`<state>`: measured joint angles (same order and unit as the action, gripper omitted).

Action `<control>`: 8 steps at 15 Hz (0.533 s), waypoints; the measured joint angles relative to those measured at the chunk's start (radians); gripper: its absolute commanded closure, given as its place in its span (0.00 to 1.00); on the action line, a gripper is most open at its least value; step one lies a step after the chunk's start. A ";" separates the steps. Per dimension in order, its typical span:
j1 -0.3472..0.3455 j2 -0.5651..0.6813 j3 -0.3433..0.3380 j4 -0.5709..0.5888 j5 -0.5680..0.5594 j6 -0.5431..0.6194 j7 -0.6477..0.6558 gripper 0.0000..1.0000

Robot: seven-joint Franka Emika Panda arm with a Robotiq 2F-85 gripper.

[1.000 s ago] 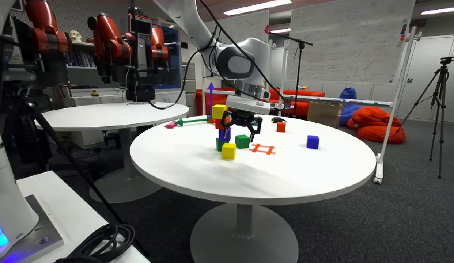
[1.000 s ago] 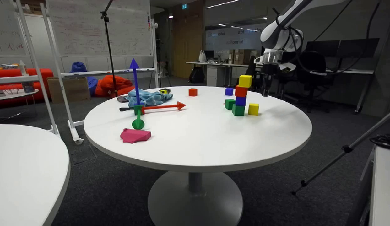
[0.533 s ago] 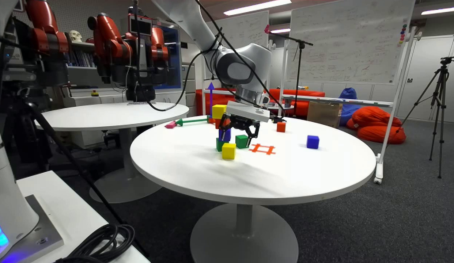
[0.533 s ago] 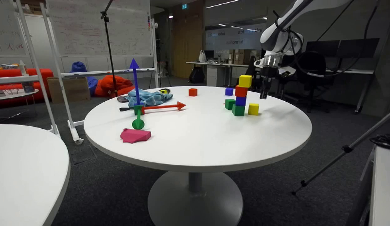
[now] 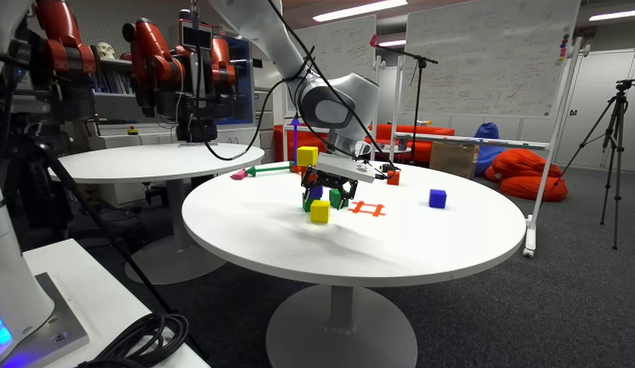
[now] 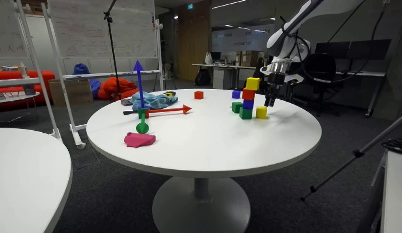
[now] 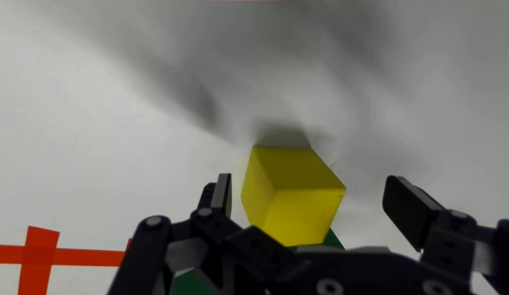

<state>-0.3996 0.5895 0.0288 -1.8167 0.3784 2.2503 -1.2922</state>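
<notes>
Below parted fingers, yellow cube, apart

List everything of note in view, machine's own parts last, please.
Round worktable: one, white, mid-room.
Four-cube stack: one; green, blue, red, yellow upward; on worktable.
Loose cubes: four; yellow cube, green cube, blue cube, red cube; on worktable.
Hash-shaped tape: one, red, on worktable.
Three-arrow model: one; blue, red, green; on worktable.
Angular block: one, pink, near worktable's edge.
Crumpled cloth: one, light blue, on worktable.
Second round table: one, white, alongside.
Standing whiteboards: two, white, background.
Cardboard box: one, brown, background.
Robot arm: one, white-grey, over worktable.
Gripper: one, black, open near yellow cube.
</notes>
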 measured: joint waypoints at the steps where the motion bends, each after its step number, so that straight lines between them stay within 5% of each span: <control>1: 0.000 0.001 0.003 0.000 0.001 0.000 -0.010 0.00; 8: 0.001 0.001 0.011 0.014 0.002 -0.006 -0.043 0.00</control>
<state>-0.3989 0.5909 0.0394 -1.8030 0.3800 2.2445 -1.3349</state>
